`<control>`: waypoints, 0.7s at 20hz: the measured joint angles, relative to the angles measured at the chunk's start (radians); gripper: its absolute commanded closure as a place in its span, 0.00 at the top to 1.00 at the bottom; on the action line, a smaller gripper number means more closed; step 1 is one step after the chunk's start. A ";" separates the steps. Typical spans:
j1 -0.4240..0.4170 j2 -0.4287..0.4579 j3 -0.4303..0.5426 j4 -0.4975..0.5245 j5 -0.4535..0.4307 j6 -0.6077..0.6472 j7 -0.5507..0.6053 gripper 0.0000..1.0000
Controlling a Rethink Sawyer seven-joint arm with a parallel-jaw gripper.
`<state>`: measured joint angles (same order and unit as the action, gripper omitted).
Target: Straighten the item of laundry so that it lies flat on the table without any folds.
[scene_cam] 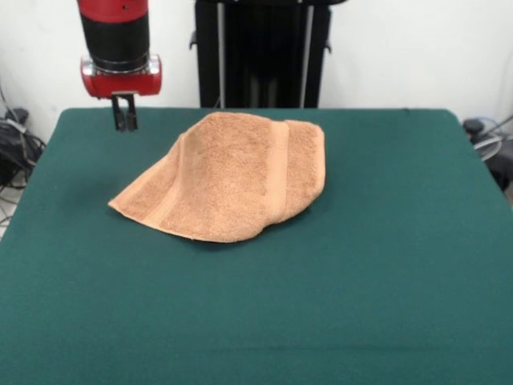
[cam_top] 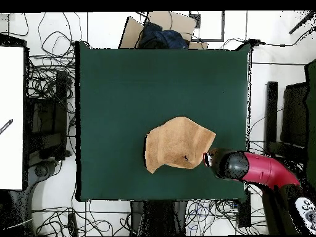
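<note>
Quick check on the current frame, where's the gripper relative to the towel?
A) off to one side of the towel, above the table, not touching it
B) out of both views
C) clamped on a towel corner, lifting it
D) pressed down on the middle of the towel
A: in the front view the gripper hangs beside the towel over bare green table, with a clear gap between them; the towel lies folded over itself, untouched.

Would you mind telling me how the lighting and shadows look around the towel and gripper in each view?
Front view: soft, even light; the towel throws only a thin dark shadow along its near edge on the table, and a faint shadow lies on the felt below the gripper. No glare. Overhead view: flat light, hardly any shadow round the towel; the arm covers the gripper.
</note>
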<state>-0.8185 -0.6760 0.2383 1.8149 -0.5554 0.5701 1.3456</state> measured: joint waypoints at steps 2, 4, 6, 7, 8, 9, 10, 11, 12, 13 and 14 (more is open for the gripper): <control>-0.006 -0.007 0.003 -0.015 0.000 0.034 0.000 0.00; -0.012 -0.011 0.005 -0.032 0.000 0.065 0.000 0.00; -0.024 -0.009 0.009 -0.052 0.000 0.087 0.000 0.00; -0.026 -0.009 0.010 -0.054 0.000 0.089 0.000 0.00; -0.032 -0.008 0.012 -0.061 0.000 0.095 0.000 0.00; -0.037 -0.007 0.014 -0.066 0.000 0.097 0.000 0.00; -0.043 -0.006 0.016 -0.072 0.000 0.099 0.000 0.00; -0.050 -0.004 0.019 -0.077 0.000 0.099 0.000 0.00; -0.058 -0.004 0.023 -0.083 0.000 0.098 0.000 0.00; -0.062 -0.004 0.025 -0.085 0.000 0.099 0.000 0.00; -0.063 -0.004 0.026 -0.086 0.000 0.099 0.000 0.00</control>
<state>-0.8814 -0.6799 0.2647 1.7291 -0.5556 0.6686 1.3456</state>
